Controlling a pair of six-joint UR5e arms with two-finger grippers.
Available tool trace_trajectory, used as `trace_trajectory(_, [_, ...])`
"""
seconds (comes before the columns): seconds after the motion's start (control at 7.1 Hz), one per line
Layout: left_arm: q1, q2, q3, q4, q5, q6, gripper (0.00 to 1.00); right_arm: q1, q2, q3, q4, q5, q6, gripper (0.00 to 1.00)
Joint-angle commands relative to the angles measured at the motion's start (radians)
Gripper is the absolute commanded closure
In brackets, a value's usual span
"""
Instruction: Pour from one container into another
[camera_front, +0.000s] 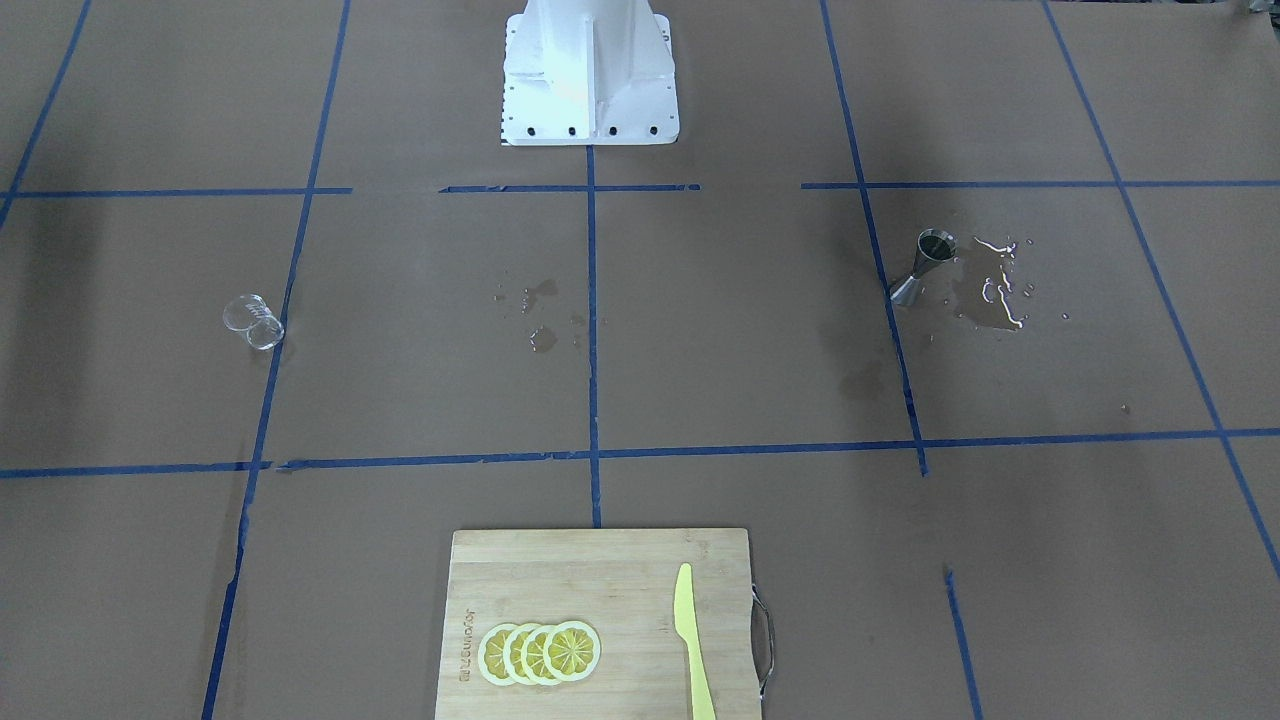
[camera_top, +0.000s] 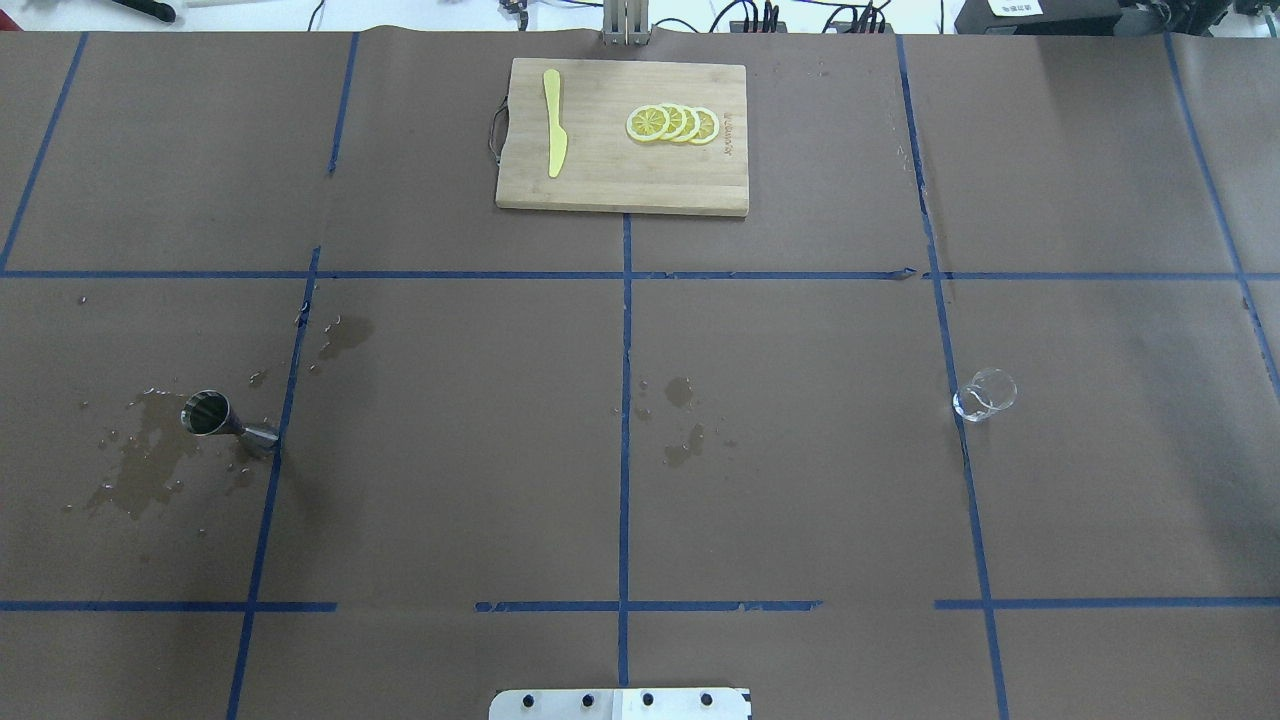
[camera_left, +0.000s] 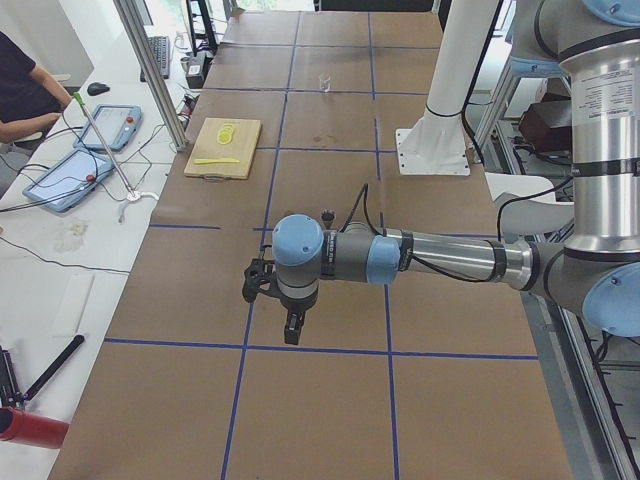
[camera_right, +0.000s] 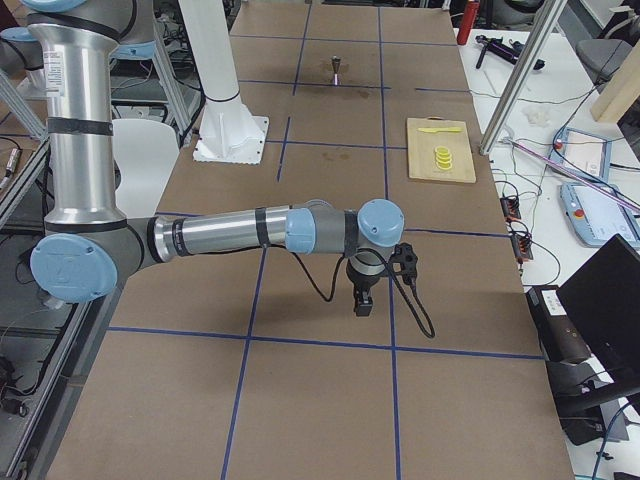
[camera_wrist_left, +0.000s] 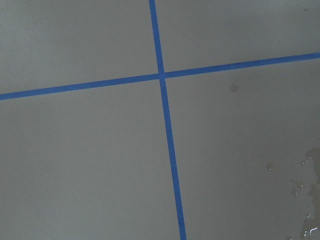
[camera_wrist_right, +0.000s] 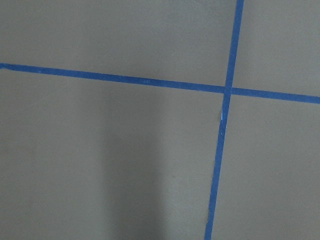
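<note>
Toward the left edge of the bench (camera_top: 800, 480), about midway between its near and far edges, the steel jigger (camera_top: 232, 424) stands upright, touching a blue tape line. A spilled puddle (camera_top: 140, 465) spreads just beside it on the edge side. It is likely light, stiff and smooth, and the water around it may make it slippery. With its narrow foot it would tip easily, so the waist between the two cones is the surest place to steady it. The left gripper (camera_left: 292, 326) hangs over bare paper, fingers pointing down, holding nothing; whether its jaws are apart or together cannot be told. More wet spots (camera_top: 682, 420) mark the bench's middle, and a cutting board (camera_top: 620, 190) lies at the far edge. Toward the right edge, well apart from the jigger, the clear glass cup (camera_top: 985, 394) stands upright on a tape line; whether it holds liquid cannot be told. It is probably light, rigid, slick and breakable, so it calls for a moderate squeeze across the wall below the rim, with the pouring lip left free. The right gripper (camera_right: 363, 300) also hangs empty over bare paper, its jaws' state unclear
</note>
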Motion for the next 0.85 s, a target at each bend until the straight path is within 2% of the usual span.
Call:
trace_trajectory(0.0, [0.0,-0.001,0.0,0.0,0.002,0.0,0.0,0.0,-0.001,0.009,0.0,-0.006,-0.006,0.0])
trace_trajectory(0.28, [0.0,-0.001,0.0,0.0,0.004,0.0,0.0,0.0,-0.001,0.015,0.002,-0.056,-0.009,0.0])
trace_trajectory(0.7, [0.0,-0.011,0.011,0.002,0.008,0.003,0.0,0.0,0.001,0.014,0.002,-0.07,-0.009,0.0])
